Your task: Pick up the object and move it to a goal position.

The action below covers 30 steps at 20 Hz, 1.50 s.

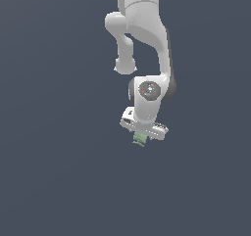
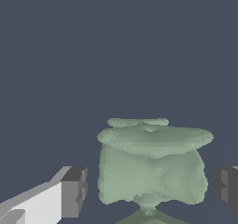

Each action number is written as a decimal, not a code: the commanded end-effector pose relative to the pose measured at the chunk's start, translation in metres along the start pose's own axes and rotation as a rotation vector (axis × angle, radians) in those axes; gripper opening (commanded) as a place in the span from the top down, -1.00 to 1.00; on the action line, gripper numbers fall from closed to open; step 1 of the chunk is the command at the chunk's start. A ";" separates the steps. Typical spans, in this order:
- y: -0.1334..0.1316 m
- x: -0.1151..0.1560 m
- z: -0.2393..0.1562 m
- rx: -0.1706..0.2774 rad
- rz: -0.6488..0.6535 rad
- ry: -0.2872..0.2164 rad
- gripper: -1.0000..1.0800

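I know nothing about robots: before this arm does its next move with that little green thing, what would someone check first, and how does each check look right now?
1. Green piece sits between the jaws: ok, a finger shows on each side of it.
2. Jaws shut on it: not ok, gaps show on both sides in the wrist view.
3. Gripper is right over the piece: ok in the exterior view.
4. Piece upright: cannot tell.
5. Goal position visible: not ok, no marker shows.
6. Other things in the way: ok, none show.

The object [image 2: 151, 167] sits between the jaws, apart from both.
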<state>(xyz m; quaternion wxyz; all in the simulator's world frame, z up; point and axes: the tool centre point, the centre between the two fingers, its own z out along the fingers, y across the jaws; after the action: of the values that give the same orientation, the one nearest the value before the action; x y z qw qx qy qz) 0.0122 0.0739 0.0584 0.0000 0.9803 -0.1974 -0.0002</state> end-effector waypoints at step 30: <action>-0.037 0.000 -0.029 0.000 0.001 0.001 1.00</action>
<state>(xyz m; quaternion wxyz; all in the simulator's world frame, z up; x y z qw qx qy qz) 0.0238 0.1010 0.0775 0.0001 0.9801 -0.1983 -0.0002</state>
